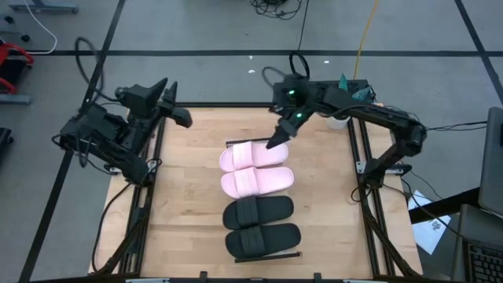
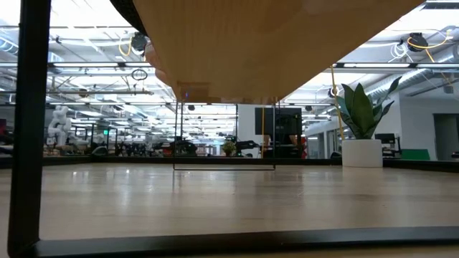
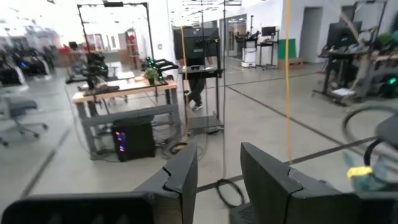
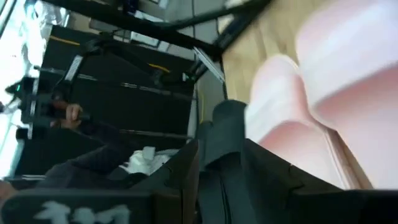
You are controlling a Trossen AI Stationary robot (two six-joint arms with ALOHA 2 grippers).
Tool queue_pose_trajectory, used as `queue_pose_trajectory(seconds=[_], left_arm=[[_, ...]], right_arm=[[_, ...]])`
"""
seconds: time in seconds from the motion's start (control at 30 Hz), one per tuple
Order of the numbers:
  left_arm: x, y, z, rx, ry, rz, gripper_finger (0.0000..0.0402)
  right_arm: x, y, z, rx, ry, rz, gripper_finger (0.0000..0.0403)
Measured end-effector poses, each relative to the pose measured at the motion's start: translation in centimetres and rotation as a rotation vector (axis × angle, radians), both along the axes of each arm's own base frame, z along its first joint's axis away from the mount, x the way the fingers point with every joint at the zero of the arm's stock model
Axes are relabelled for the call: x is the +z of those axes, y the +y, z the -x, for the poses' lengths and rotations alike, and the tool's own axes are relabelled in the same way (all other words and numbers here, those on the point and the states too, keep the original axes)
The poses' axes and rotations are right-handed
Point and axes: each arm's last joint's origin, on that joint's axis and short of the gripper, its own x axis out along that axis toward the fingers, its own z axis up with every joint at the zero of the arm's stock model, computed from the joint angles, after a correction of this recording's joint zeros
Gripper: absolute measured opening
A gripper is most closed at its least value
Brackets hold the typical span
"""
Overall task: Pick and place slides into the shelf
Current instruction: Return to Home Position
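Four slides lie side by side in a row on the shelf [image 1: 264,256] in the middle of the table, soles down: two pale pink ones [image 1: 254,156] [image 1: 257,182] on the far side and two black ones [image 1: 258,211] [image 1: 263,240] on the near side. My right gripper [image 1: 276,143] hovers over the right end of the farthest pink slide [image 4: 348,118], slanting down. Its fingers stand a little apart with nothing pink between them. My left gripper [image 1: 184,119] waits raised over the far left corner, pointing level, with its fingers [image 3: 180,180] slightly apart and nothing between them.
A white pot with a green plant stands at the far right corner, under my right arm. Dark frame rails [image 1: 363,196] run along the table's left and right edges. Bare tabletop [image 1: 185,196] lies left of the slides. In the low view a wooden board's underside [image 2: 272,43] hides the grippers and most of the slides.
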Motion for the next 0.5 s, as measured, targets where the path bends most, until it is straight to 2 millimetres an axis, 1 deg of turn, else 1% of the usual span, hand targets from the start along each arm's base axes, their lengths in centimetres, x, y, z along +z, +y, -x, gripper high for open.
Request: queue_pose_trajectory(seconds=[0.13, 0.2, 0.3, 0.4, 0.5], left_arm=[[0.5, -0.5, 1.5, -0.053, -0.052, 0.021, 0.0120], [0.6, -1.2, 2.0, -0.101, -0.051, 0.022, 0.0120], [0.5, -2.7, 2.9, -0.199, -0.070, 0.034, 0.0120], [-0.1, -4.5, 3.7, -0.307, -0.080, 0.044, 0.0120], [-1.8, -6.6, 4.0, -0.410, -0.075, 0.043, 0.0120]], right_arm=[[3.2, 0.7, 3.1, -0.065, -0.113, 0.152, 0.0109], [4.7, 1.0, 4.9, -0.114, -0.158, 0.255, 0.0109], [6.7, 1.9, 8.3, -0.191, -0.210, 0.448, 0.0109], [8.3, 3.2, 11.8, -0.265, -0.233, 0.634, 0.0109], [9.4, 5.0, 15.0, -0.305, -0.248, 0.777, 0.0109]])
